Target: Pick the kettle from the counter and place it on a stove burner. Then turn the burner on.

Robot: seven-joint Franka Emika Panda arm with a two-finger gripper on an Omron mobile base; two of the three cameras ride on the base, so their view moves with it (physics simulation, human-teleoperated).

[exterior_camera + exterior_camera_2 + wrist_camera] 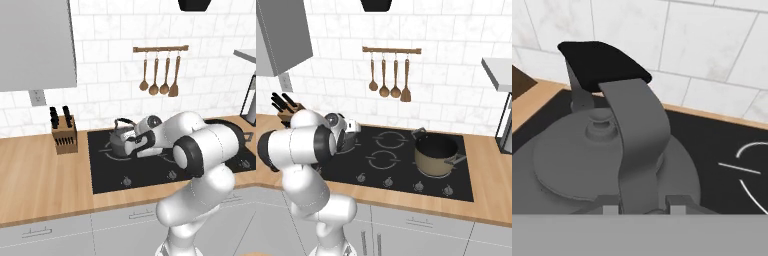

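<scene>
The dark grey kettle (119,138) stands at the left rear of the black cooktop (145,175), with grey ring arcs of a stove burner (108,151) showing around its base. My gripper (132,145) reaches in from the right at the level of its handle. In the hand view the kettle (577,165) is very close, with its lid knob (601,125) and black handle grip (602,65). My gripper (643,205) is open around the grey strap of the kettle's handle, one fingertip (612,206) on each side. The light wooden counter (40,175) runs to the left.
A brown pot (436,152) with side handles sits on the cooktop's right side. Two smaller rings (387,150) lie mid-cooktop, and knobs (388,182) line its front edge. A knife block (65,134) stands left of the stove. Wooden utensils (160,75) hang on the tiled wall.
</scene>
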